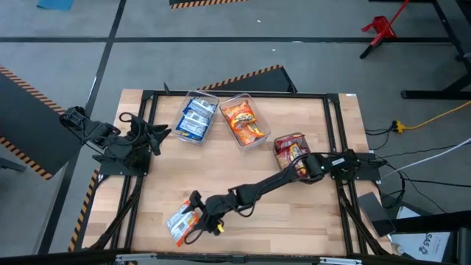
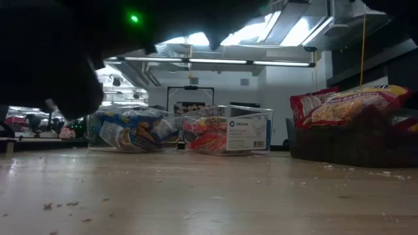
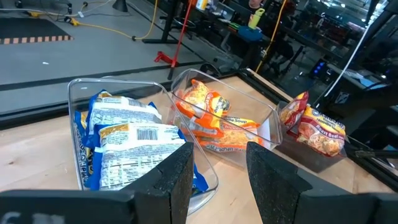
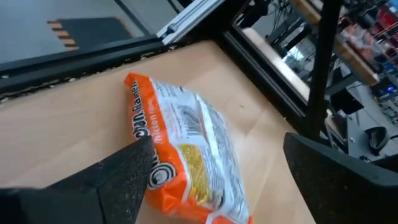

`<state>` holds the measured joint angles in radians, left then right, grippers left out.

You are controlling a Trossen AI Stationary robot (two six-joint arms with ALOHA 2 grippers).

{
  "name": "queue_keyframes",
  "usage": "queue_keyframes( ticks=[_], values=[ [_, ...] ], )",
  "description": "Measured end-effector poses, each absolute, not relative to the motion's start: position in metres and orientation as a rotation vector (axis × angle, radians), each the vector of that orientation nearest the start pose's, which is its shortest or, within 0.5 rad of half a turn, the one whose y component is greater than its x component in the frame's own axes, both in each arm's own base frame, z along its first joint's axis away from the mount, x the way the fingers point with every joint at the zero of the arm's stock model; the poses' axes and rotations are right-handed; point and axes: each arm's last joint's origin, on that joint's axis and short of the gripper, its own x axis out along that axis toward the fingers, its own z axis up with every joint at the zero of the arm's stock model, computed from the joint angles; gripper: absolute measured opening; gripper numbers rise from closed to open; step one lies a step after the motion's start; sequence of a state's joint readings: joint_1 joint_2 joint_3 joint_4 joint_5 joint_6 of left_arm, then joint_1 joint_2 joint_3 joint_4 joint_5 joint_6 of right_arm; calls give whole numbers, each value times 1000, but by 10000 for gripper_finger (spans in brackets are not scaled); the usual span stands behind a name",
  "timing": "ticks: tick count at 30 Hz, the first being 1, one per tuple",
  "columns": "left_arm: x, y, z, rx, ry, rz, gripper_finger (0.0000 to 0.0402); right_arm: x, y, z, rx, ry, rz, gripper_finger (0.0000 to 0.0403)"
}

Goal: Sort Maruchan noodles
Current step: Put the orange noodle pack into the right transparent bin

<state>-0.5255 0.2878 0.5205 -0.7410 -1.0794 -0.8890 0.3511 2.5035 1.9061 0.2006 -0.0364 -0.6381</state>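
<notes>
One orange-and-white Maruchan noodle packet (image 4: 186, 149) lies flat on the wooden table near its front edge (image 1: 180, 221). My right gripper (image 4: 219, 146) reaches across the table to it (image 1: 194, 209) and stands open, one finger on each side of the packet. Sorted packets lie in three bins at the back: blue-and-white ones in a clear bin (image 1: 197, 118), orange ones in a second clear bin (image 1: 243, 121), and red-brown ones in a dark bin (image 1: 291, 151). My left gripper (image 3: 221, 155) waits open at the table's left edge (image 1: 143, 136). My right gripper slants down from the table's right at the orange packet, which lies flat on the table. One finger (image 4: 134, 171) stands right at the packet's orange end (image 4: 155, 177). I cannot tell whether it touches.
The three bins stand side by side across the table's far half (image 2: 225, 130). A black frame (image 1: 335, 110) runs round the table top. Bare wood (image 1: 243, 173) lies between the bins and the loose packet. Crumbs dot the near surface (image 2: 59, 205).
</notes>
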Motion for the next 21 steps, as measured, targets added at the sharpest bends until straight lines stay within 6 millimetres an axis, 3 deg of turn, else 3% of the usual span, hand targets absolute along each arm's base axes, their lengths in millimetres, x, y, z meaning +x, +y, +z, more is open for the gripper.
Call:
queue_keyframes(
  ticks=[5,16,21],
  values=[
    [67,-9,254,-487,91,645,141,530,193,125,-693,357,541,347],
    [67,-9,253,-481,96,647,141,526,194,118,-767,390,647,346],
    [67,-9,253,-480,97,647,141,517,213,116,-893,359,738,346]
  ],
)
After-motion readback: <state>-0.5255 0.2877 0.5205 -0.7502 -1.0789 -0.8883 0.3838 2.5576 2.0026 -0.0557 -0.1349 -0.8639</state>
